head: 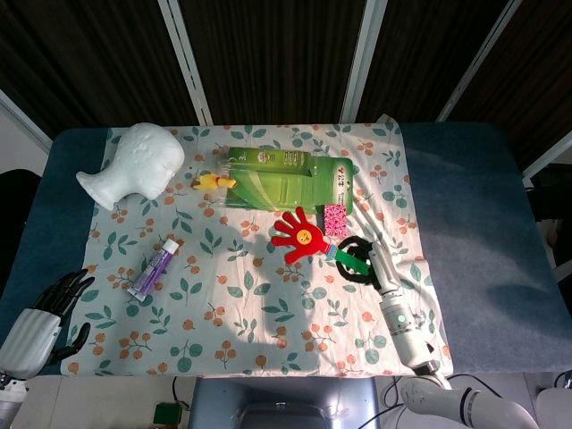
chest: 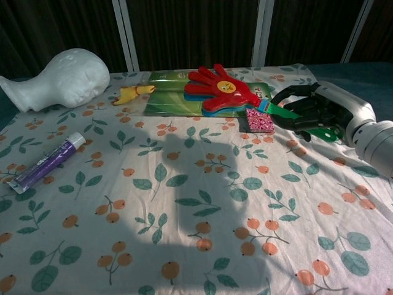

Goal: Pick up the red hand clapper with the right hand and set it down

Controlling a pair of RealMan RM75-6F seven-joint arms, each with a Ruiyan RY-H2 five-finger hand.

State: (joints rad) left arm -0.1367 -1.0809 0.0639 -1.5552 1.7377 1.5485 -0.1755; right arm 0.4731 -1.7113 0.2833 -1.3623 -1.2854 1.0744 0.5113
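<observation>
The red hand clapper (head: 298,236) (chest: 220,86) has a yellow smiley disc and a green handle. It hangs in the air above the floral cloth (head: 232,295), well off the surface. My right hand (head: 359,262) (chest: 307,114) grips its green handle, fingers wrapped around it. In the chest view the red palm shows in front of the green package. My left hand (head: 55,299) hovers over the near left table edge, fingers apart, holding nothing.
A white foam head (head: 132,166) (chest: 58,78) lies at the far left. A green package (head: 286,180) (chest: 178,98), a yellow toy (head: 213,182) and a small pink patterned pad (head: 335,220) (chest: 260,120) sit mid-table. A purple tube (head: 154,269) (chest: 43,163) lies left.
</observation>
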